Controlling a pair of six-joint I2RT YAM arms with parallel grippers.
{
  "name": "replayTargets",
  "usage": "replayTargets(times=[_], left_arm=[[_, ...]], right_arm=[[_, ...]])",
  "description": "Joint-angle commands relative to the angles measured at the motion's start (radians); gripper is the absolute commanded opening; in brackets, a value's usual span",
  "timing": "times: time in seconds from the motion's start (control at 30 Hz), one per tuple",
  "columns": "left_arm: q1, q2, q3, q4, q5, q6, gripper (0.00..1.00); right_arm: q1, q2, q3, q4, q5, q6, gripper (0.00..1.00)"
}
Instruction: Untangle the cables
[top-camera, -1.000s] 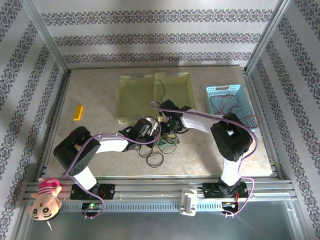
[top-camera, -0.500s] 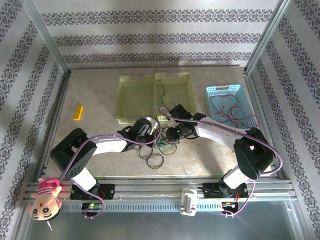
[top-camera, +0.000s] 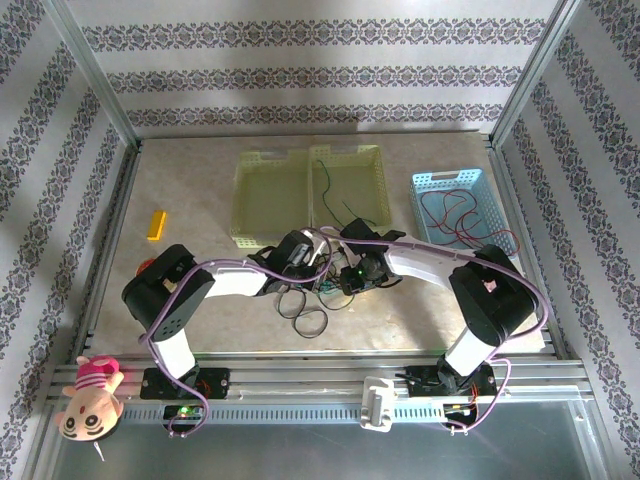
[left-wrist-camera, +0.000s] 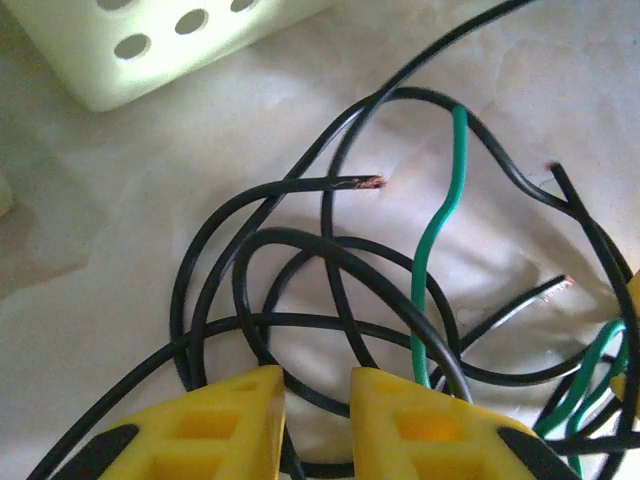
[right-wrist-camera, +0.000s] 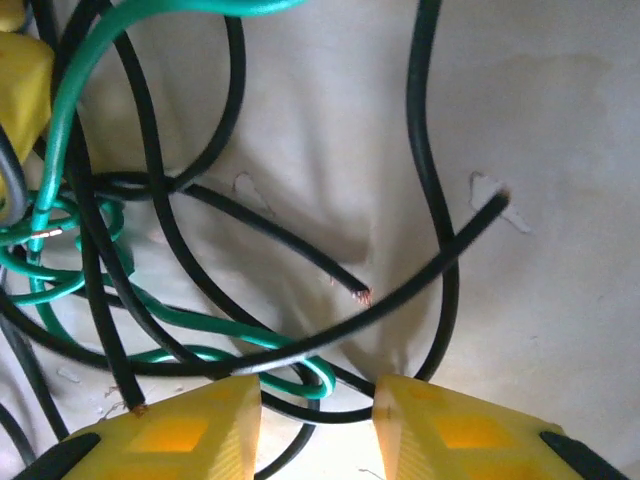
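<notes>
Marbled tabletop (top-camera: 200, 190), wallpapered cell. Two yellow baskets (top-camera: 240, 205), a green wire in the right-hand one. Blue basket (top-camera: 420, 181): red wires. Cables (left-wrist-camera: 437, 230): black-green tangle at frame centre, below the baskets, loops cut off in wrist views. Left gripper (left-wrist-camera: 318, 395) and right gripper (right-wrist-camera: 318, 400): fingers narrowly parted, straddling strands. Left elbow nearer centre than before.

Top cam looks down over the whole desk (top-camera: 200, 200) from behind. Wrist cams sit close above the same cables (left-wrist-camera: 434, 232).
</notes>
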Motion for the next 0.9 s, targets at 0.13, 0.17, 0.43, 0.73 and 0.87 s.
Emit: replayTargets(times=[0.13, 0.17, 0.43, 0.73, 0.87], left_arm=[[-0.006, 0.069, 0.005, 0.003, -0.013, -0.014, 0.10], [-0.006, 0.075, 0.006, 0.009, -0.013, -0.018, 0.08], [-0.007, 0.094, 0.023, 0.003, 0.028, -0.007, 0.00], [-0.009, 0.099, 0.031, -0.012, 0.068, 0.002, 0.00], [-0.009, 0.101, 0.033, -0.027, 0.061, 0.004, 0.00]], right_arm=[[0.036, 0.046, 0.015, -0.042, 0.141, -0.002, 0.35], [0.037, 0.047, 0.012, -0.041, 0.154, 0.007, 0.35], [0.036, 0.047, 0.031, -0.010, 0.143, 0.005, 0.35], [0.038, 0.089, 0.068, -0.004, 0.148, -0.001, 0.17], [0.036, 0.064, 0.059, -0.001, 0.193, 0.013, 0.01]])
